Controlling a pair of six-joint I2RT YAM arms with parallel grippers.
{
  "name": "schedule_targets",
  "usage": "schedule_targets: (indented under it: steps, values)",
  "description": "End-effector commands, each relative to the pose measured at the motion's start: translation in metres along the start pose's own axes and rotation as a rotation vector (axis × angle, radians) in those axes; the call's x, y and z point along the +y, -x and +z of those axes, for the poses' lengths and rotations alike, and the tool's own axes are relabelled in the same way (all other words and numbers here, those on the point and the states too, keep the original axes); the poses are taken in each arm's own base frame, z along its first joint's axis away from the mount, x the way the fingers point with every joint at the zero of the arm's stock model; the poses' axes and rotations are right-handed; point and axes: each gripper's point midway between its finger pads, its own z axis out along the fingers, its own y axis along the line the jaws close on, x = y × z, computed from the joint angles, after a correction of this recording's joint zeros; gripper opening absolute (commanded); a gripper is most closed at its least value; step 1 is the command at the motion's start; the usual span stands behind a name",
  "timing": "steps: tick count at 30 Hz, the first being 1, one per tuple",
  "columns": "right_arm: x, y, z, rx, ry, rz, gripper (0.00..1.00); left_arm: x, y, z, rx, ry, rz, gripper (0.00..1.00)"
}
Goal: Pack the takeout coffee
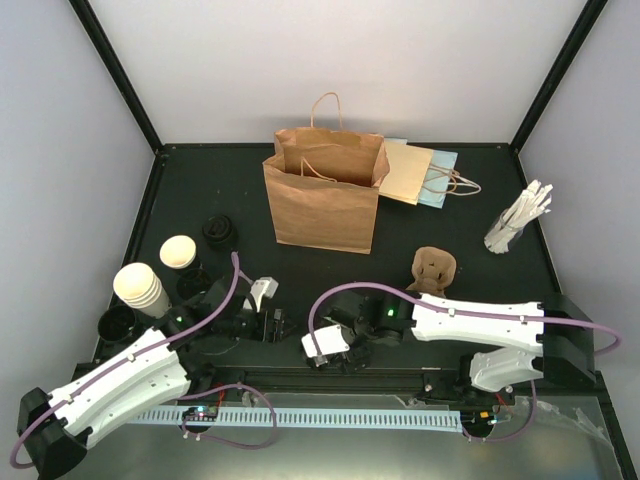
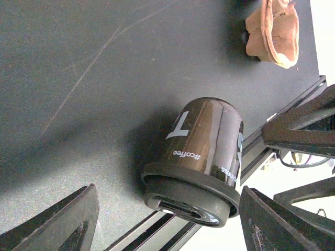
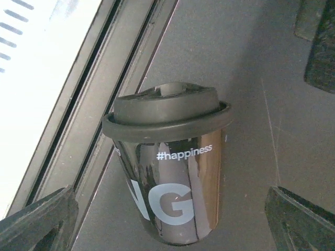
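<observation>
One takeout coffee cup (image 2: 201, 149), glossy black with white lettering and a black lid on it, lies on its side on the dark table close to the front rail. Its lid faces my left gripper (image 2: 167, 230), which is open, with the fingers apart on either side of the lid and not touching it. From the other side my right gripper (image 3: 170, 235) is open round the cup's (image 3: 175, 183) base end, its fingers well apart from it. A second cup (image 1: 178, 251), cream-rimmed and without a lid, stands at the left.
A brown paper bag (image 1: 325, 195) stands open at the back centre, and a smaller bag (image 1: 420, 172) lies behind it. The brown pulp carrier (image 1: 432, 268) sits right of centre. A stack of cream cups (image 1: 140, 286), black lids (image 1: 218, 231) and a stirrer holder (image 1: 518, 222) also stand about.
</observation>
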Motion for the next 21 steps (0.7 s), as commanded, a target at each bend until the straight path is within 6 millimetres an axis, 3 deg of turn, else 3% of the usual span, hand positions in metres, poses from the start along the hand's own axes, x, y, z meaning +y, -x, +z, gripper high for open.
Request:
schedule_targets:
  steps: [1, 7, 14, 21]
  values:
    - [-0.013, -0.001, 0.003, 0.049, -0.044, -0.040, 1.00, -0.002, 0.001, 0.000, -0.001, -0.017, 0.012, 0.76]
    - [-0.019, -0.009, 0.027, 0.114, -0.051, -0.062, 1.00, 0.004, 0.003, -0.002, -0.023, 0.009, -0.013, 0.76]
    - [-0.020, -0.007, 0.047, 0.107, -0.038, -0.064, 0.99, 0.026, 0.005, -0.009, -0.070, 0.083, -0.081, 0.76]
    - [-0.006, -0.008, 0.061, 0.094, 0.035, -0.075, 0.93, 0.032, 0.010, -0.015, -0.106, 0.107, -0.087, 0.77]
